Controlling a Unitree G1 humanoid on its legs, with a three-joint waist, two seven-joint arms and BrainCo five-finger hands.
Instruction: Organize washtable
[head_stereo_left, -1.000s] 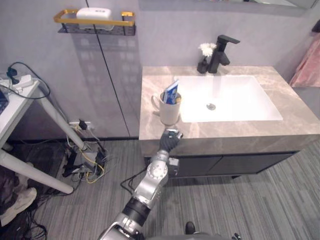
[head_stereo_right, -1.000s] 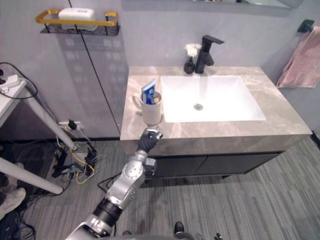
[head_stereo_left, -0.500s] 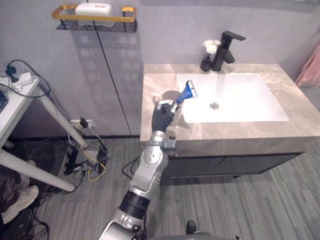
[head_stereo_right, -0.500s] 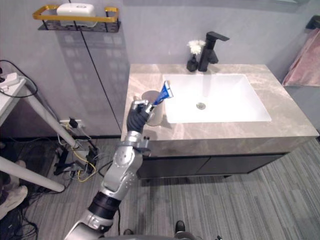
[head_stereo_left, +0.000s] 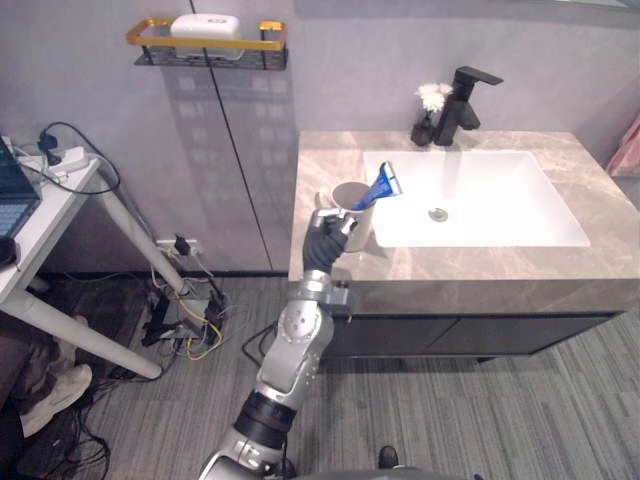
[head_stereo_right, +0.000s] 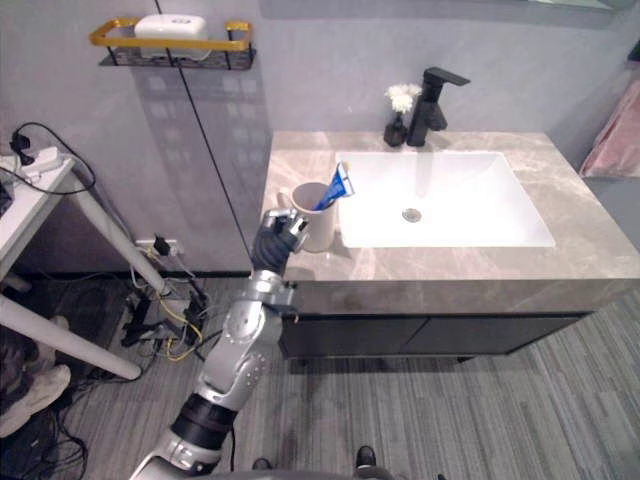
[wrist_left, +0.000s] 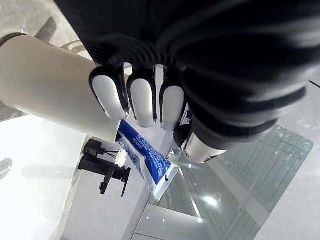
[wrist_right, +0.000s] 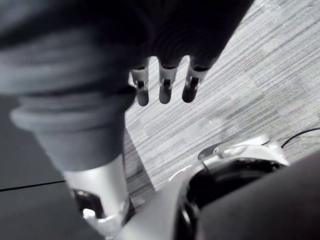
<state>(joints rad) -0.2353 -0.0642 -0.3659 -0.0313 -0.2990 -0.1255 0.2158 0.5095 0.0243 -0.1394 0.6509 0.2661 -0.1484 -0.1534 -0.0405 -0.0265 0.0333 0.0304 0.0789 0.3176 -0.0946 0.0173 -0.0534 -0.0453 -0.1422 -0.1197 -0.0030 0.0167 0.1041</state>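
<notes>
Left eye view: the left hand (head_stereo_left: 322, 238) stood at mid-frame against the left side of a white cup (head_stereo_left: 360, 228), over the front left of the marble surface (head_stereo_left: 480, 275), just left of the sink (head_stereo_left: 500, 205); whether the cup rested on it could not be told; a blue toothpaste tube (head_stereo_left: 381, 186) leaned out of the cup's mouth toward the upper right.

Right eye view: the same closed hand, seen left of centre.

Left wrist view: the fingers (wrist_left: 142, 100) were curled tight on nothing, the cup beyond them to the left; not holding the cup.

Right wrist view: the right hand (wrist_right: 164, 85) hung above the grey floor (wrist_right: 240, 75); fingers straight, slightly apart, holding nothing.
</notes>
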